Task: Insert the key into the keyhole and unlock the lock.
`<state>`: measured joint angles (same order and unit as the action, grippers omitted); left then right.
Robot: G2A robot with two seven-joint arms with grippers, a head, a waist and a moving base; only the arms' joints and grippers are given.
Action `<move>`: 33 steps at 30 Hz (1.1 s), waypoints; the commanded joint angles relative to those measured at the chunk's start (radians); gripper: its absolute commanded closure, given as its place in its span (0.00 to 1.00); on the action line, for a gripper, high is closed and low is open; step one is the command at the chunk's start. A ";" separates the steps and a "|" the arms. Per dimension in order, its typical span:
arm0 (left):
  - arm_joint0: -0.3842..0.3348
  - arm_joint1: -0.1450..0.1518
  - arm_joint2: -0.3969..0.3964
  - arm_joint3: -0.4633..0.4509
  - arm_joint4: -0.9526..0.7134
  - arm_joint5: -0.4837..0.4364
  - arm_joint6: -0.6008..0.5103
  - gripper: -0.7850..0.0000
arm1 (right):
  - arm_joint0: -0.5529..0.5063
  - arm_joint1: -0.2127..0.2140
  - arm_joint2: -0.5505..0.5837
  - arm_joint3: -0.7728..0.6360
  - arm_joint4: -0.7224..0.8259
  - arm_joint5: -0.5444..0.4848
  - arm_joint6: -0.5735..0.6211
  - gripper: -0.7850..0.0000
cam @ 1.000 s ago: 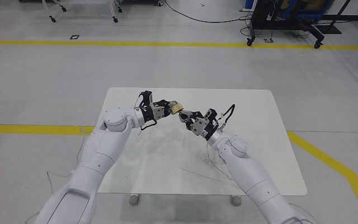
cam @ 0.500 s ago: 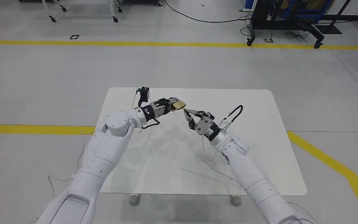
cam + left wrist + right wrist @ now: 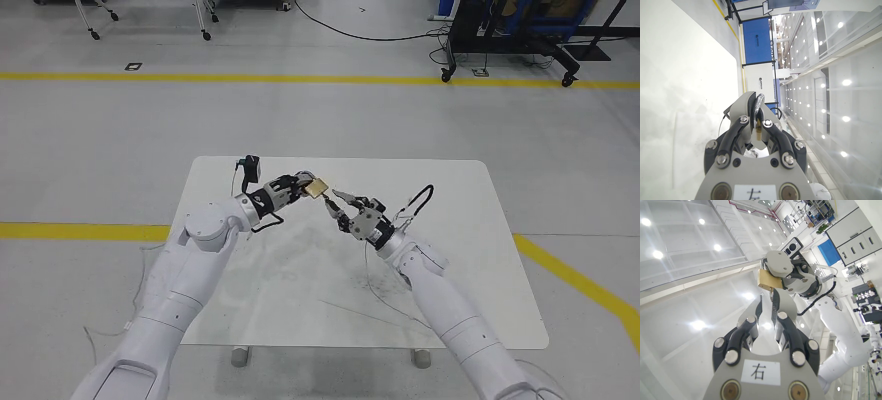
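My right gripper (image 3: pixel 768 294) sits low in the right wrist frame with its fingers spread and the end of the key between their tips. Just past the tips, mid-frame, is the square brass padlock (image 3: pixel 767 279). My left gripper (image 3: pixel 780 266) pinches it, and its white fingers cover the padlock's upper part. Below both lies the white rectangular table (image 3: pixel 470 290).

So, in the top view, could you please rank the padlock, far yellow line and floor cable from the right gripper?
1. Brass padlock, held just beside it.
2. Far yellow line, beyond the table.
3. Black floor cable, past that line.
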<state>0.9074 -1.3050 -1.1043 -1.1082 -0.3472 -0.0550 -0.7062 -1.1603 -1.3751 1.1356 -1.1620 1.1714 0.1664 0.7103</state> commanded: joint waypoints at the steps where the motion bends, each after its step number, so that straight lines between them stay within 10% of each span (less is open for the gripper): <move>1: 0.002 0.000 -0.002 -0.003 -0.001 0.006 -0.002 1.00 | -0.011 0.004 0.008 -0.024 -0.042 -0.023 -0.032 0.39; 3: 0.003 0.001 -0.003 -0.004 -0.002 0.011 -0.005 1.00 | -0.027 0.010 0.018 -0.053 -0.096 -0.046 -0.058 0.19; 11: 0.001 -0.002 0.020 -0.008 0.029 0.040 -0.020 1.00 | -0.168 0.054 0.158 -0.278 -0.359 -0.124 -0.252 0.14; 13: -0.002 -0.002 0.036 -0.014 0.068 0.040 -0.014 1.00 | -0.227 0.067 0.217 -0.384 -0.477 -0.144 -0.392 0.00; 17: -0.004 -0.008 0.085 -0.033 0.162 0.043 0.017 1.00 | -0.356 0.083 0.333 -0.619 -0.599 -0.139 -0.572 0.00; 33: -0.104 -0.068 0.397 0.033 0.558 0.127 -0.074 1.00 | -0.356 0.083 0.333 -0.619 -0.599 -0.139 -0.572 0.00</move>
<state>0.8065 -1.3687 -0.7233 -1.0811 0.1929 0.0860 -0.7838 -1.5161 -1.2922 1.4683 -1.7806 0.5722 0.0278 0.1384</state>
